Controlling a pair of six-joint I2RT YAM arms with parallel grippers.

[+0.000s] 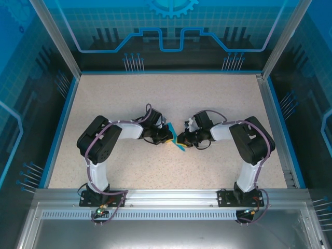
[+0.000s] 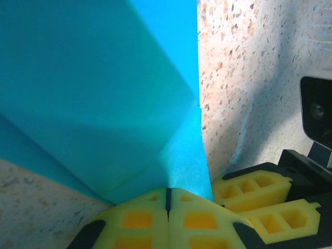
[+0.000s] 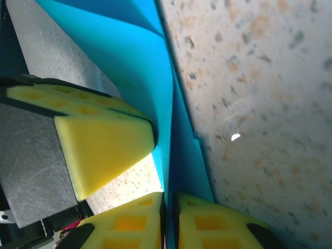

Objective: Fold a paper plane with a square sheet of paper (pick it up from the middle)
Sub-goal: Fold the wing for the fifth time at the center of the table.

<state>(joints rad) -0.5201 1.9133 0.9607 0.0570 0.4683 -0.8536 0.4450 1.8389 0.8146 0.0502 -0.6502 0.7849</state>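
Note:
The cyan sheet of paper is folded and stands on edge between the two grippers at the middle of the table. In the left wrist view its creased layers rise from my left gripper, whose yellow jaws are shut on a lower corner. My right gripper pinches the folded edge in a thin slit between its jaws. Seen from above, the left gripper and right gripper nearly touch. The right gripper's fingers sit just right of the paper. A left finger presses the paper's other face.
The speckled beige table has a blue rim and stands inside a walled enclosure with corner posts. An aluminium rail carries both arm bases along the near edge.

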